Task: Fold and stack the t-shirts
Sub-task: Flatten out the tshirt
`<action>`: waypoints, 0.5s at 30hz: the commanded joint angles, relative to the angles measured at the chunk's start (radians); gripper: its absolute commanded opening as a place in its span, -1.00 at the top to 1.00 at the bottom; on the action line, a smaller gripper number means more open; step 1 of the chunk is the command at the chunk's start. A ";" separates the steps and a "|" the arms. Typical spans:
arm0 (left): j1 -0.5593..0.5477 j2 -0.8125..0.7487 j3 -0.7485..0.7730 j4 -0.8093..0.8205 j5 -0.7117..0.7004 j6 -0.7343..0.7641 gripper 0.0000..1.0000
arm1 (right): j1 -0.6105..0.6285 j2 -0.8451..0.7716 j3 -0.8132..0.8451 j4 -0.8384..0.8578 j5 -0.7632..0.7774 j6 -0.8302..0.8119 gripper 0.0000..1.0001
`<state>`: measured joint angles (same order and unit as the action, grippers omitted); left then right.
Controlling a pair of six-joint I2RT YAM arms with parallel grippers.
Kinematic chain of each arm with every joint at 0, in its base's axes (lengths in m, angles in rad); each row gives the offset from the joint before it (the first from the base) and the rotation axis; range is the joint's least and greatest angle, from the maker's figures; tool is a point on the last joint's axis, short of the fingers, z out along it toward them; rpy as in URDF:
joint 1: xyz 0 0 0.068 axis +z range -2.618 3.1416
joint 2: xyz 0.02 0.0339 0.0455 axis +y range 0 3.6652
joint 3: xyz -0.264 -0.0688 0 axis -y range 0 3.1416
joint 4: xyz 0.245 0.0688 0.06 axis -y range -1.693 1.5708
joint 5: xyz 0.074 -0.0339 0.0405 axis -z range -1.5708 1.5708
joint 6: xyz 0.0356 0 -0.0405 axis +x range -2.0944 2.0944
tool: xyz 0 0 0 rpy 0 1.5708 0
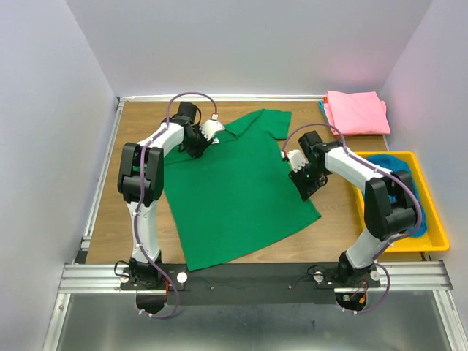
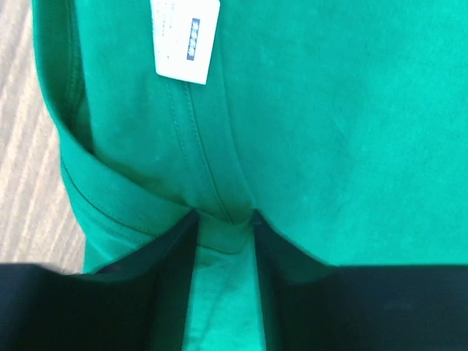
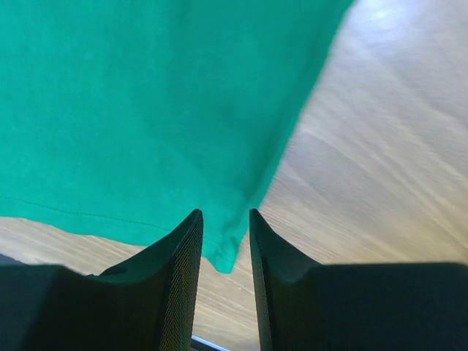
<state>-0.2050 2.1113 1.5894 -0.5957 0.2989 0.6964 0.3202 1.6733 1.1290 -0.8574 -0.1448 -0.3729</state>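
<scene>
A dark green t-shirt (image 1: pixel 234 190) lies spread flat on the wooden table. My left gripper (image 1: pixel 199 146) is at its collar end, and in the left wrist view (image 2: pixel 225 219) the jaws are closing on a fold of green fabric (image 2: pixel 329 131), below the white neck tag (image 2: pixel 186 36). My right gripper (image 1: pixel 307 189) is over the shirt's right edge. In the right wrist view (image 3: pixel 225 216) its jaws stand a narrow gap apart; a hemmed corner of the shirt (image 3: pixel 146 110) shows between them with wood beside it. A folded pink t-shirt (image 1: pixel 356 111) lies at the back right. A teal-blue t-shirt (image 1: pixel 385 161) is in the tray.
A yellow plastic tray (image 1: pixel 431 245) stands along the table's right edge, partly behind the right arm. White walls close in the back and both sides. A metal rail runs along the near edge, where the arm bases are bolted.
</scene>
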 commanded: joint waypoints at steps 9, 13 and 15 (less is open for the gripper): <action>0.004 0.012 0.078 -0.067 -0.006 0.028 0.84 | 0.016 0.126 -0.132 0.093 0.119 -0.031 0.29; 0.059 0.036 0.167 -0.073 -0.026 0.035 1.00 | 0.016 0.138 -0.156 0.149 0.200 -0.018 0.31; 0.084 0.082 0.266 -0.070 -0.043 0.035 1.00 | 0.016 0.140 -0.156 0.152 0.209 -0.020 0.31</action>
<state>-0.1810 2.1304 1.7287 -0.6689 0.2951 0.7193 0.3431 1.7409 1.0454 -0.8257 -0.0616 -0.3813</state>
